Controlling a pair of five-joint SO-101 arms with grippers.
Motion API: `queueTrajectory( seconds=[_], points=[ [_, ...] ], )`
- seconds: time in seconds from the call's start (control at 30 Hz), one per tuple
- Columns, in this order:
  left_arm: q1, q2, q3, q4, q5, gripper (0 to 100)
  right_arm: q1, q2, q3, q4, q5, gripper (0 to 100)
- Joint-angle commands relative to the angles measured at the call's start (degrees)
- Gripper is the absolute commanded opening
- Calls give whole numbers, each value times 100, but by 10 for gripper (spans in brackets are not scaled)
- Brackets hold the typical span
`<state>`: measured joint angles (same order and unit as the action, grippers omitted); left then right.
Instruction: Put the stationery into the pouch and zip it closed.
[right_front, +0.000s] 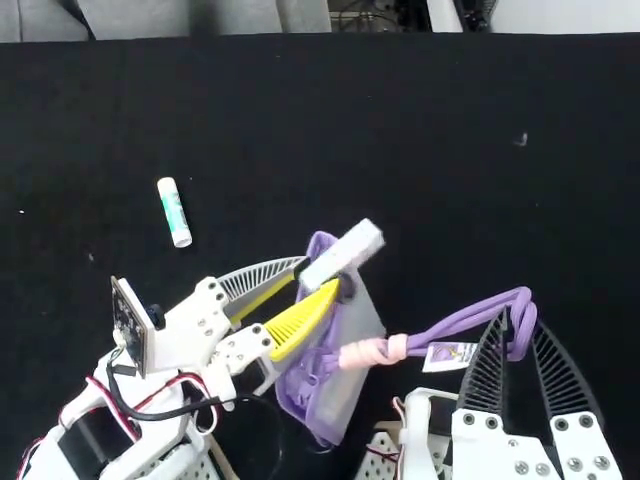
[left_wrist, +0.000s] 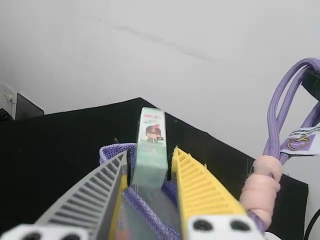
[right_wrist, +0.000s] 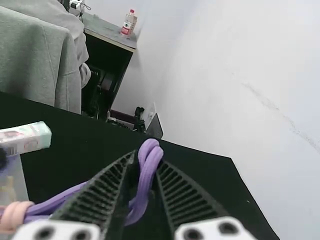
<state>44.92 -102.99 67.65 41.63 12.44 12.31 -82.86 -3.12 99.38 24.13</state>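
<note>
Bright, even light, little glare

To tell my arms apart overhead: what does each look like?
Both are white plastic. The left gripper pairs a grey ribbed finger with a yellow one; red and black wires trail behind. The right gripper is ribbed black.

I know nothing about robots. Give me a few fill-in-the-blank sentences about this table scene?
The left gripper holds a small box at the mouth of the ____. The cord in the right gripper is coloured ____. A white stick lies apart on the black ____.
Missing: pouch, purple, table.
</note>
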Motion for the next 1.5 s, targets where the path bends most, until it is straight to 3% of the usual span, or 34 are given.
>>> queueTrajectory(
  seconds=[0.0, 0.23, 0.43, 0.53, 0.63, 1.03, 1.23, 1.47],
  points=[
    [31, 26, -251, 53, -114, 149, 53, 22, -75, 185, -44, 11],
    [-31, 35, -321, 132, -158, 149, 53, 22, -75, 185, -44, 11],
    [-831, 18, -312, 220, -149, 142, 53, 22, -75, 185, -44, 11],
    [-1007, -26, -391, 167, -141, 78, 53, 22, -75, 185, -44, 11],
    [-1015, -26, -620, 176, -141, 27, 53, 22, -75, 185, -44, 11],
    [-989, 44, -1798, 255, -141, 29, 53, 22, -75, 185, -44, 11],
    [-989, 1090, -3266, 2022, -695, 29, 53, 22, -75, 185, -44, 11],
    [-971, 2699, -5481, 3596, -712, 29, 53, 22, -75, 185, -53, 11]
  ],
)
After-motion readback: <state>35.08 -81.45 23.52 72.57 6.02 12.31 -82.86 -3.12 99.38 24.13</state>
